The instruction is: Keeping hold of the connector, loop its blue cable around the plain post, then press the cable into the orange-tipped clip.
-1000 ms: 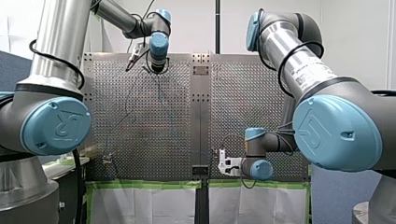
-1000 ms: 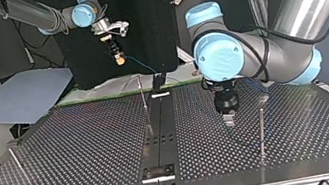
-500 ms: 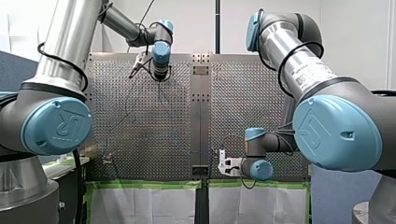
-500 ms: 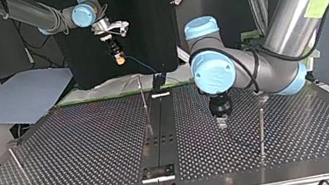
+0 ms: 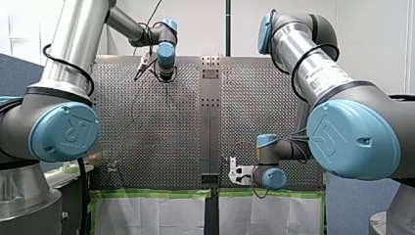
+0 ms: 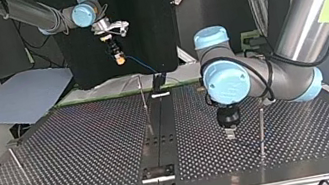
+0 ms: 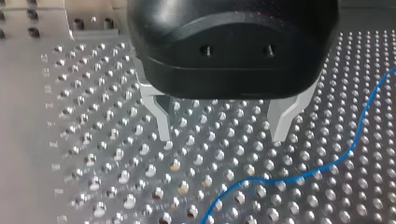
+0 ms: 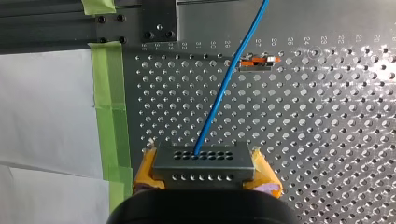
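Observation:
My right gripper (image 8: 204, 173) has its yellow pads (image 8: 148, 167) shut on the grey connector (image 8: 203, 160). From the connector the blue cable (image 8: 229, 84) runs out across the perforated table, passing beside the orange-tipped clip (image 8: 258, 61). In the top view that gripper (image 6: 119, 59) hangs in the air over the far edge, and the cable (image 6: 141, 64) drops away from it. My left gripper (image 7: 223, 136) stands open just above the table, nothing between its metal fingers (image 7: 163, 125). A slack stretch of the cable (image 7: 285, 178) lies ahead of it. In the top view it (image 6: 230, 135) is close to a thin post (image 6: 261, 129).
Other thin posts stand on the table, one (image 6: 143, 98) by the centre rail and one (image 6: 17, 165) at the top view's left. Green tape (image 8: 112, 116) and white sheeting mark the table's edge under my right gripper. A blue-grey sheet (image 6: 21, 98) lies beyond the table.
In the top view my left gripper has come nearer and lower, ending next to the thin post. My right gripper has stayed still with the connector.

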Controlling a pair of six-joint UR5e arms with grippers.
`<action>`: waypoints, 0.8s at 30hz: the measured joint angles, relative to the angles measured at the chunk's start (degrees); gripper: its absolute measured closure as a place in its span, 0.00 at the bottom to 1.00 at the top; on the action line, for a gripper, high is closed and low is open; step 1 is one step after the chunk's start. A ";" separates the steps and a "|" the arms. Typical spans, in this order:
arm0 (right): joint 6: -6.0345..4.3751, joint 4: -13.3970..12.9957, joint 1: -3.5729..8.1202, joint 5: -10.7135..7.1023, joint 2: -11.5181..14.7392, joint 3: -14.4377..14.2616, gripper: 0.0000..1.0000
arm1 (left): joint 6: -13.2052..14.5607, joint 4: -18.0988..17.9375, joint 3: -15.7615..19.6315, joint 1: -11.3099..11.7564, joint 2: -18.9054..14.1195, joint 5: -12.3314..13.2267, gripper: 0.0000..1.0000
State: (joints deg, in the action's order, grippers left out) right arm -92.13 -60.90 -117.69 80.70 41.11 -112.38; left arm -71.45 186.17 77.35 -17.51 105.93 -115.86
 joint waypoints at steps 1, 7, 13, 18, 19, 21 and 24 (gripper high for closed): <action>0.00 0.00 0.01 0.00 0.00 0.00 1.00 | 0.00 0.00 -0.01 0.22 0.00 0.00 0.01; 0.00 -0.04 0.00 0.00 -0.02 0.00 1.00 | 0.08 -0.05 -0.02 1.03 0.43 0.08 0.01; -0.05 -0.20 -0.02 0.00 -0.06 0.00 1.00 | 0.38 -0.46 -0.36 1.78 1.12 -0.20 0.01; -0.08 -0.26 -0.02 0.00 -0.08 0.01 1.00 | 0.42 -0.42 -1.40 2.35 1.49 -0.07 0.01; -0.08 -0.27 -0.02 0.00 -0.08 0.00 1.00 | 0.43 -0.40 -1.68 2.41 1.52 -0.03 0.01; -0.08 -0.27 -0.03 0.00 -0.08 0.01 1.00 | 0.43 -0.34 -2.13 2.50 1.54 -0.03 0.01; -0.08 -0.28 -0.03 -0.05 -0.08 0.00 1.00 | 0.44 -0.23 -3.05 2.60 1.57 0.08 0.01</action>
State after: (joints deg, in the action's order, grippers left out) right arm -92.21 -61.18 -117.73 80.65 41.03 -112.38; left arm -71.01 185.94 74.30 -14.92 107.49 -115.78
